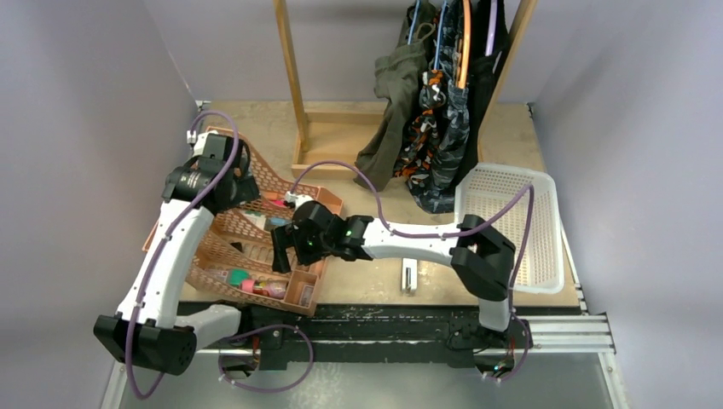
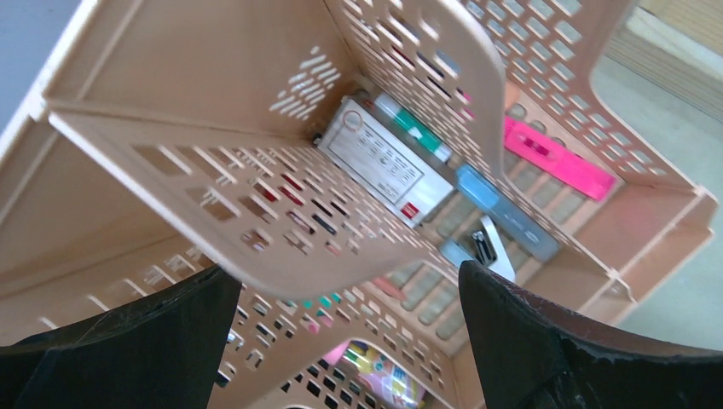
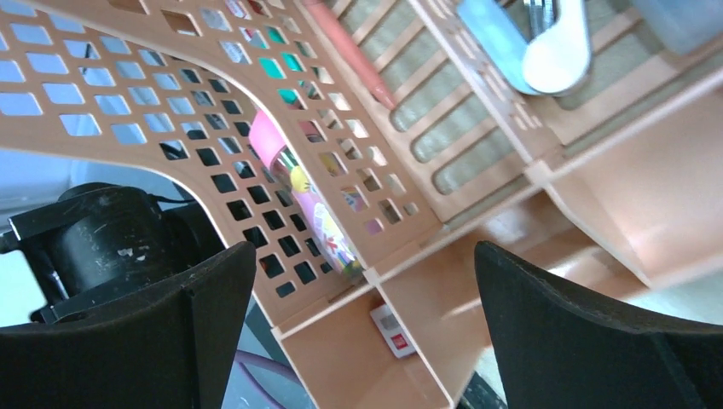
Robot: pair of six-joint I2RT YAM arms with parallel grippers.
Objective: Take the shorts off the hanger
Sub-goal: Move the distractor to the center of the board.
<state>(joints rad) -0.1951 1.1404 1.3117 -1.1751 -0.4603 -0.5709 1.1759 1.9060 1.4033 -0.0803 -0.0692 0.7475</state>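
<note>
The shorts hang in a bunch from coloured hangers (image 1: pixel 465 43) on a wooden rack (image 1: pixel 294 85) at the back of the table. Olive green shorts (image 1: pixel 394 102) are leftmost, then an orange camouflage pair (image 1: pixel 424 128), a grey-blue camouflage pair (image 1: pixel 452 141) and a black pair (image 1: pixel 488 68) behind. Both grippers are far from them, over a peach plastic organiser (image 1: pixel 247 247) at the left. My left gripper (image 1: pixel 245 189) (image 2: pixel 349 341) stands open above its perforated dividers. My right gripper (image 1: pixel 281 251) (image 3: pixel 367 332) is open over the organiser's front compartments. Neither holds anything.
A white perforated basket (image 1: pixel 537 247) sits at the right, just in front of the hanging shorts. The organiser holds small stationery, such as a pink item (image 2: pixel 558 158) and a white boxed item (image 2: pixel 384 162). A small white object (image 1: pixel 409 275) lies near the front edge.
</note>
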